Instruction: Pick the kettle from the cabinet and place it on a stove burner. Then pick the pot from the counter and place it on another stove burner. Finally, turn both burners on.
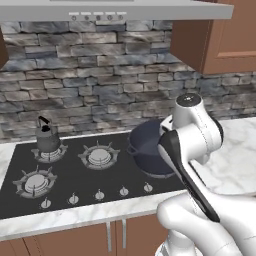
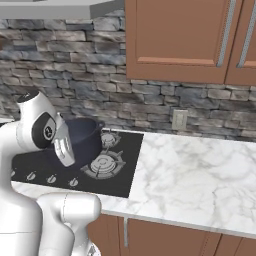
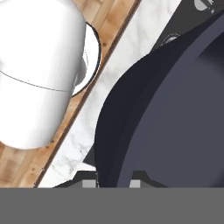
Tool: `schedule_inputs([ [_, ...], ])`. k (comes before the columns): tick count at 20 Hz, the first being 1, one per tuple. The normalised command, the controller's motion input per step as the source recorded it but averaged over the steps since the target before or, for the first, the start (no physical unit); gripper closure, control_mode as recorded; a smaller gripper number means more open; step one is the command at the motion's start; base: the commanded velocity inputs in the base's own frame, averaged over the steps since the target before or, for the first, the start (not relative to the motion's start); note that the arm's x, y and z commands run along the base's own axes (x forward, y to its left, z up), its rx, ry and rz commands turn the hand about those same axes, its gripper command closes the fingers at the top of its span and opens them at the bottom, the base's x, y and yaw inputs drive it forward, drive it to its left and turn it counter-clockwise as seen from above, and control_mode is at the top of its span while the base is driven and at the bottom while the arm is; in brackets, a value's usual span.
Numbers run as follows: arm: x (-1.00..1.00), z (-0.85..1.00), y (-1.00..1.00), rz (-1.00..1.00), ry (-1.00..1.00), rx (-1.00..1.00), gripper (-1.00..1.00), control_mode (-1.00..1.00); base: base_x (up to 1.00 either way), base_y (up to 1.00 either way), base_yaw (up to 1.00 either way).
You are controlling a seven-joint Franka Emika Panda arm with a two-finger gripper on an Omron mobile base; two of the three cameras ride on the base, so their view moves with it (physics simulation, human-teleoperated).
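Observation:
The wide dark blue-black pot point(image 1: 146, 147) hangs tilted over the right side of the black cooktop point(image 1: 75, 175), partly hidden behind my white arm. In the hand view my gripper point(image 3: 114, 183) is shut on the pot point(image 3: 175, 109), with the rim between the two fingertips point(image 3: 89, 183). From the right base view the pot point(image 2: 82, 134) sits over the cooktop's left part. The small grey kettle point(image 1: 47, 137) stands upright on the back left burner point(image 1: 50, 154). Two other burners, front left point(image 1: 36, 182) and middle point(image 1: 100, 156), are bare.
A row of small knobs point(image 1: 99, 194) lines the cooktop's front. White marble counter point(image 2: 200, 175) stretches to the right. Brown wall cabinets point(image 2: 175, 40) hang above it, and a range hood point(image 1: 125, 10) over the stove. A stone wall point(image 1: 100, 75) closes the back.

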Motion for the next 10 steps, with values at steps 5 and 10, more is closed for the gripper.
schedule_inputs([
  [5, 0.48, -0.03, 0.37, 0.00, 0.02, 0.00, 1.00, -1.00, 0.00, 0.00, 0.00],
  [10, 0.34, -0.02, 0.41, 0.03, 0.02, 0.00, 1.00, -1.00, 0.00, 0.00, 0.00],
])
